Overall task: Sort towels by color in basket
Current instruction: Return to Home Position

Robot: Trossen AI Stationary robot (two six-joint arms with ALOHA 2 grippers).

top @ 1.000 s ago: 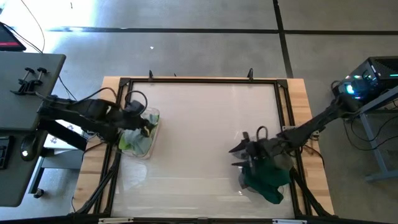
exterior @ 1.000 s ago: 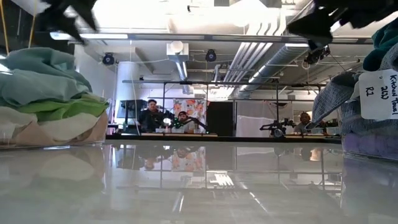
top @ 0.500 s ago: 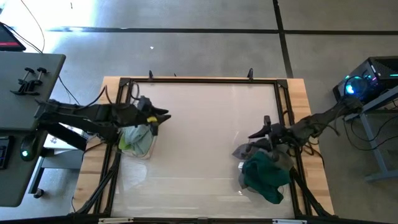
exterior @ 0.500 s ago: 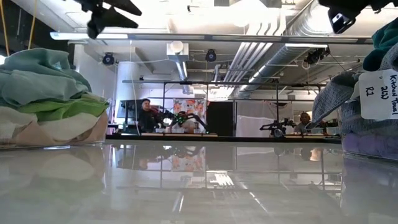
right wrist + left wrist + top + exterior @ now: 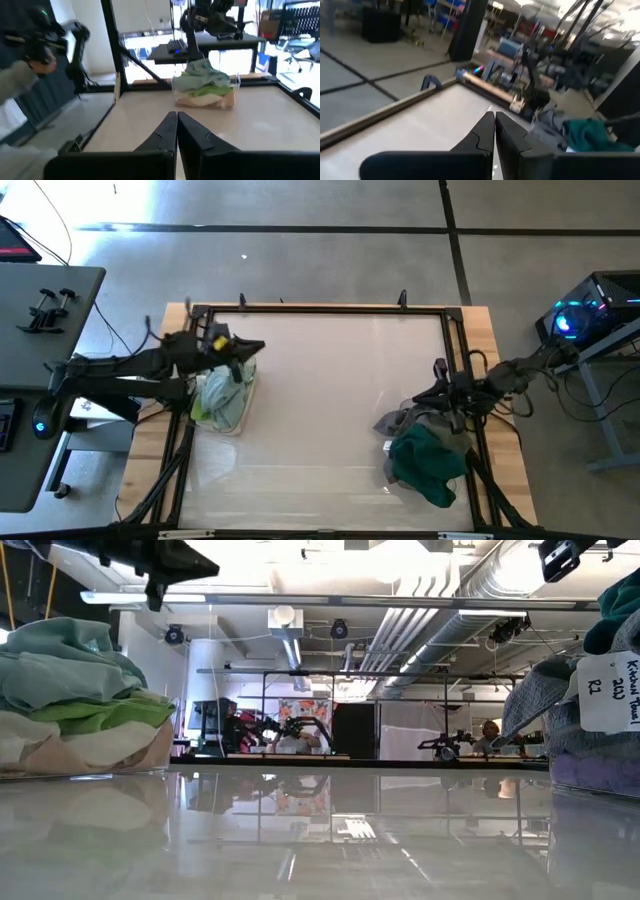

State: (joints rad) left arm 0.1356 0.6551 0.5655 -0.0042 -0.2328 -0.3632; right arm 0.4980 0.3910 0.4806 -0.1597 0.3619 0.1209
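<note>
A clear basket (image 5: 222,398) at the table's left holds pale teal, lime green and white towels (image 5: 70,680), also in the right wrist view (image 5: 204,86). A second clear basket at the right holds dark green and grey towels (image 5: 428,458), with a white label (image 5: 610,690) hanging from them. My left gripper (image 5: 258,348) hovers shut above the left basket's far side, holding nothing (image 5: 494,116). My right gripper (image 5: 420,398) hovers shut just beyond the right pile's far edge, also holding nothing (image 5: 176,116).
The white tabletop (image 5: 330,390) lies bare between the two baskets, inside a black frame (image 5: 320,310). A grey side table (image 5: 40,320) stands off the left edge. People sit in the room beyond (image 5: 490,735), and a grey sleeve (image 5: 17,85) shows in the right wrist view.
Both grippers have risen off their towel piles and shut on nothing. My left gripper has swung toward the table's far edge, my right gripper toward the far right. The towels stay in their baskets.
</note>
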